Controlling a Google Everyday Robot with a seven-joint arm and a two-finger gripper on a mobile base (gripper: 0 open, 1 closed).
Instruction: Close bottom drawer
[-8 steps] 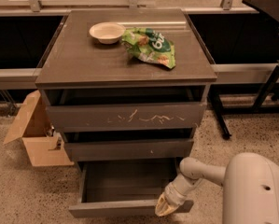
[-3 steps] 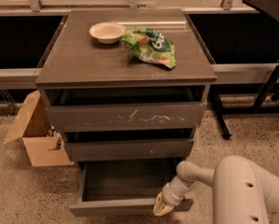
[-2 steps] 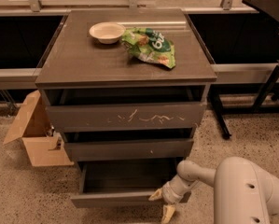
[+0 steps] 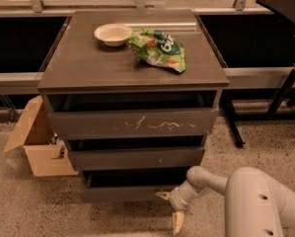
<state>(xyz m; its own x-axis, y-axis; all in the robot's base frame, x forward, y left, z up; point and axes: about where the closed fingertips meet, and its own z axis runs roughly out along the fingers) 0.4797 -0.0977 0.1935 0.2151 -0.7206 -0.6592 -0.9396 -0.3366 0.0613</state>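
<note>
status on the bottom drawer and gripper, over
Open gripper at the bottom drawer's right front corner. Drawer nearly shut, slim gap above. Only a cardboard box off to the side, not blocking.

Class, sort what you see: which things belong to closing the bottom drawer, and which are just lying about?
Job: bottom drawer; gripper, at the drawer's right front corner, jaws apart.
Lying about: white bowl and green snack bag on the cabinet top; open cardboard box on the floor, left.

Lettering on green bag (image 4: 159, 47) is illegible; tool (image 4: 168, 211) at bottom drawer (image 4: 122, 193).
</note>
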